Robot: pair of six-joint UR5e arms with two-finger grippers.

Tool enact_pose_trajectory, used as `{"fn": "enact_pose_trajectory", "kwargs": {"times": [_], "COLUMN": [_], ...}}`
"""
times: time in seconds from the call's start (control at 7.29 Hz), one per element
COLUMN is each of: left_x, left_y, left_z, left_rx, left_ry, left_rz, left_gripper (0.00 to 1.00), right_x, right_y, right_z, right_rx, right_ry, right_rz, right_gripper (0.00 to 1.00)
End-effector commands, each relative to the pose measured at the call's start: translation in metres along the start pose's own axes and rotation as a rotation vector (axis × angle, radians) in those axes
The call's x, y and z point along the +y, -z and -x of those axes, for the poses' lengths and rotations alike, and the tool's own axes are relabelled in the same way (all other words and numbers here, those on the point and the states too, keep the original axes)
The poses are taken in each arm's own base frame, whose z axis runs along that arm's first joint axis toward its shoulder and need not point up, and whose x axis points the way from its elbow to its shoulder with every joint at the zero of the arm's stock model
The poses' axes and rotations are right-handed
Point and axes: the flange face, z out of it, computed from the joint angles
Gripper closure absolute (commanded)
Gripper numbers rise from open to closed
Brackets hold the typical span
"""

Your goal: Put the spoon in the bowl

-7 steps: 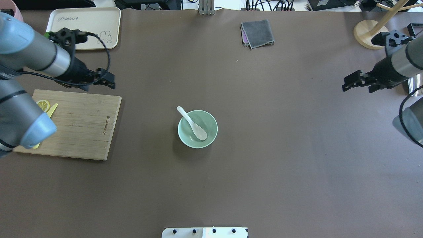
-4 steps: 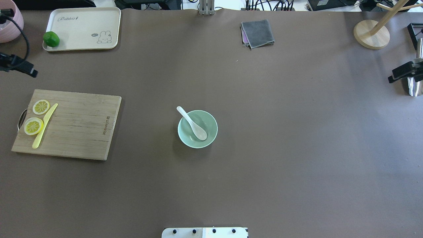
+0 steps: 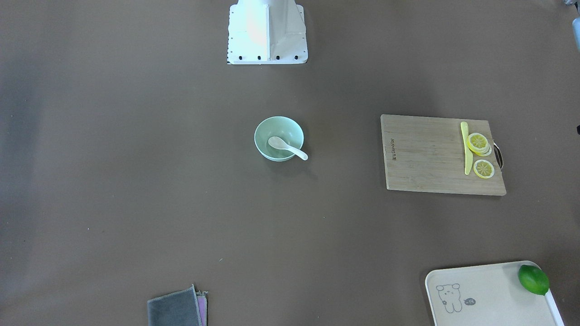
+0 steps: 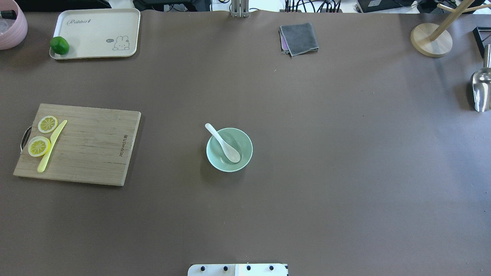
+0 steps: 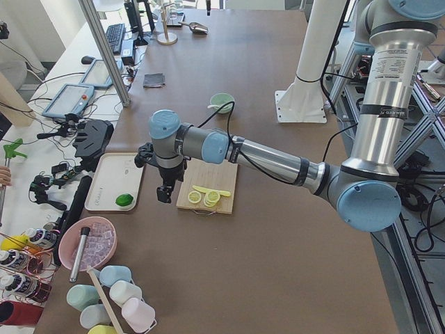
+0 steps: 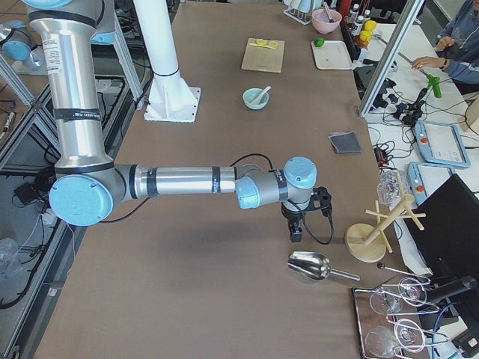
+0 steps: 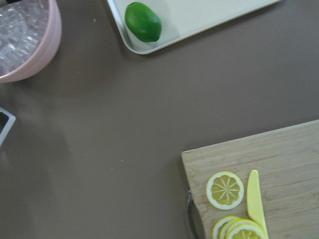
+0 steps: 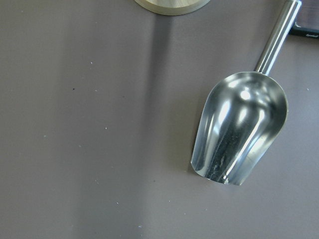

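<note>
The spoon (image 4: 224, 143) lies scoop-down in the bowl (image 4: 245, 151), handle over the rim. My left pincer (image 5: 164, 193) and right pincer (image 6: 296, 233) hang far off, both spread; best I leave it untouched.

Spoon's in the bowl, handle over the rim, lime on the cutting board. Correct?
One slip: the lime sits on the cream tray, not on the cutting board, which holds lemon slices and a yellow strip. The overhead exterior view shows this. The rest stands: the spoon is in the bowl, handle over the rim.
</note>
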Motion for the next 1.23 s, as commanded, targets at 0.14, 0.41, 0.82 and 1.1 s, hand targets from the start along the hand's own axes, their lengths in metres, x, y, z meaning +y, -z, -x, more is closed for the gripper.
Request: {"fn": "enact_pose_trajectory", "kwargs": {"times": [0.14, 0.41, 0.82, 1.1], "left_x": [0.032, 0.032, 0.03, 0.031], "left_y": [-0.032, -0.03, -0.028, -0.025], "left_z": [0.048, 0.046, 0.044, 0.041], "left_rx": [0.038, 0.039, 0.034, 0.032], "left_ry": [0.073, 0.08, 0.055, 0.037], "left_rz": [0.061, 0.056, 0.033, 0.013], "left_gripper": [0.02, 0.02, 0.02, 0.02], "right_x": [-0.028, -0.028, -0.01, 0.017], "right_y": [0.029, 0.044, 0.052, 0.05], "right_z": [0.003, 0.013, 0.022, 0.021], "right_rx": [0.007, 0.018, 0.022, 0.012], "right_ry": [-0.012, 0.013, 0.017, 0.025], "right_rz": [0.049, 0.017, 0.0, 0.004], "right_gripper": [0.0, 0.0, 0.0, 0.0]}}
